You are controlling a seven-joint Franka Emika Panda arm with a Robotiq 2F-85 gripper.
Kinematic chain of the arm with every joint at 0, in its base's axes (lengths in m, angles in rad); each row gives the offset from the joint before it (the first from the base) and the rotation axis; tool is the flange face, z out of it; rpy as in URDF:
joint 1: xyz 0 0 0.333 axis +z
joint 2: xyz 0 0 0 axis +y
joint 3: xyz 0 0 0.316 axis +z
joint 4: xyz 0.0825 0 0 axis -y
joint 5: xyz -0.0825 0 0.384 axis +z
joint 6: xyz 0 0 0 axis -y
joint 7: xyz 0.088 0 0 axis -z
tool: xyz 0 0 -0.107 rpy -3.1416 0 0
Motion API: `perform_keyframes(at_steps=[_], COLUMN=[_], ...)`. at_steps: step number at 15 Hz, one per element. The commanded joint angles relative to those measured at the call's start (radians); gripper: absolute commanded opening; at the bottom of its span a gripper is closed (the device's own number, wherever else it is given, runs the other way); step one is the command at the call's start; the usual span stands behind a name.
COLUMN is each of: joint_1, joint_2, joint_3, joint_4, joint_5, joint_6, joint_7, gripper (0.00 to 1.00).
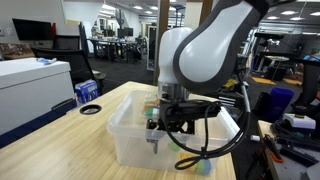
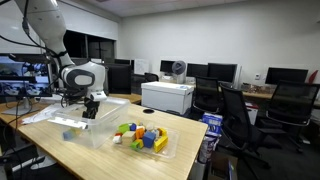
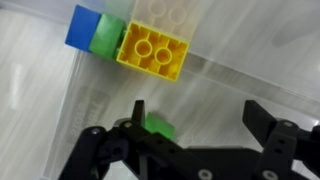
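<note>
My gripper stands open inside a clear plastic bin, with nothing between its fingers. A small green block lies on the bin floor just beside the left finger, partly hidden by the gripper body. Farther ahead, a yellow six-stud brick sits next to a green brick and a blue brick. In both exterior views the gripper reaches down into the clear bin on the wooden table.
A second clear tray holds several coloured blocks. A blue box stands beside the table and a round dark ring lies on the table. A white cabinet, a white box and office chairs stand around.
</note>
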Motion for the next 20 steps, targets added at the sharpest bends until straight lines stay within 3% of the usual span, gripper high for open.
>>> perform_keyframes(at_steps=[1,9,20], joint_1=[-0.034,0.002,-0.018], joint_2=[-0.001,-0.025,0.037], joint_3=[0.011,-0.1,-0.118], joint_4=[-0.004,0.025,0.092], joint_5=[0.132,0.082,0.086], joint_6=[-0.044,-0.164,-0.275], joint_7=[-0.057,0.237,0.331], gripper=[1.0,1.0,1.0])
